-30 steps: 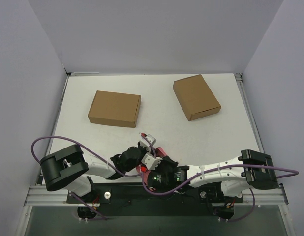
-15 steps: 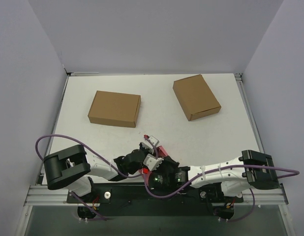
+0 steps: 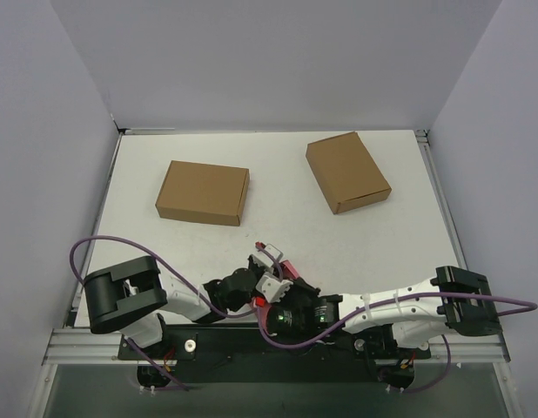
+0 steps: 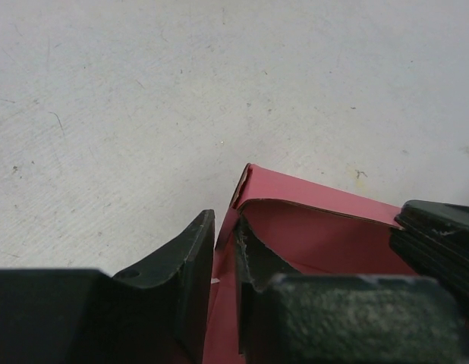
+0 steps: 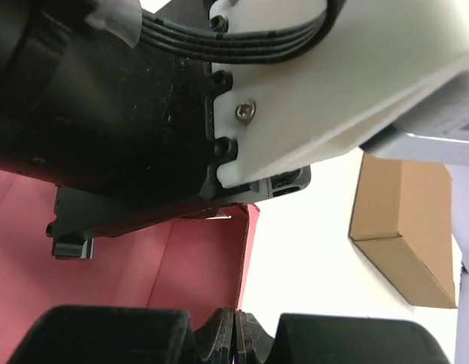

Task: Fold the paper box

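Paper box (image 4: 318, 235), left hand opening around wall, wall pinched by right hand (image 5: 236, 320)

Table (image 3: 278, 239); L brown box (image 3: 203, 192); R brown box (image 3: 347, 171)

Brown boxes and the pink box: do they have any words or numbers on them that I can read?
There are no words, numbers or signs to read in any view.
Left brown box: plain cardboard, nothing printed.
Right brown box: plain cardboard, nothing printed.
Pink box: bare pink card, no writing on the parts that show.
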`<state>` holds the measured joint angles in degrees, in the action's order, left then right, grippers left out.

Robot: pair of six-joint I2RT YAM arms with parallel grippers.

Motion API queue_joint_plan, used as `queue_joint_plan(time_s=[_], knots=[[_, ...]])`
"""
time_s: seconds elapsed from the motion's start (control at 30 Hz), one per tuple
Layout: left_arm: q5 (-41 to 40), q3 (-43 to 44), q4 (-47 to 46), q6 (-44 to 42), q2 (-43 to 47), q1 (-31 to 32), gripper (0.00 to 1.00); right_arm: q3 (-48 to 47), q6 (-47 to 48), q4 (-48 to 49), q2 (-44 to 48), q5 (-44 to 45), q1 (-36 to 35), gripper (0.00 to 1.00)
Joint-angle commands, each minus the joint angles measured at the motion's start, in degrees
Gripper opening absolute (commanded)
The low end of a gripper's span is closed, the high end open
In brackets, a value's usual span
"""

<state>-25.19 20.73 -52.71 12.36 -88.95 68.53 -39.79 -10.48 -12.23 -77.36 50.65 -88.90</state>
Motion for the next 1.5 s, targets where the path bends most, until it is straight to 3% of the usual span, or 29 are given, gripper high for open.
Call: queue_joint_plan(time_s=[0.0,0.13,0.5,0.73,0.93,1.03,1.2,1.33,1.47], knots=[[-3.4,-1.7,1.9,-0.9,1.7,-1.2,0.28,-0.7,-1.3,-1.4,1.7,-2.5,-0.3,0.0],[-1.8,-2.7,3.6,-0.8,4.5,-1.2,0.41,-0.9,-1.2,-1.3,1.3,-2.5,-0.2,0.0],[4.0,-5.0,4.8,-0.8,11.0,-1.3,0.64,-1.0,-1.0,-1.5,1.1,-2.7,0.0,0.0],[5.6,-7.8,8.1,-1.8,19.8,-1.3,0.7,-1.0,-0.6,-1.5,1.0,-2.1,0.0,0.0],[3.1,-10.3,19.1,2.8,33.5,-2.2,0.73,-1.1,2.1,0.2,-0.3,-0.5,0.7,0.0],[3.6,-8.9,28.2,6.3,40.4,-5.6,0.76,-1.3,4.1,1.8,-1.4,-1.0,1.2,0.0],[15.0,-5.9,38.5,12.4,45.5,-16.6,0.77,-3.6,9.0,4.7,-4.5,-1.9,2.2,0.0],[19.7,-3.9,39.8,15.1,45.5,-22.6,0.77,-5.5,11.3,6.1,-6.8,-2.8,2.9,0.21],[22.3,-1.5,39.8,16.7,43.6,-23.9,0.77,-6.6,11.1,6.3,-6.6,-3.5,2.9,0.43]])
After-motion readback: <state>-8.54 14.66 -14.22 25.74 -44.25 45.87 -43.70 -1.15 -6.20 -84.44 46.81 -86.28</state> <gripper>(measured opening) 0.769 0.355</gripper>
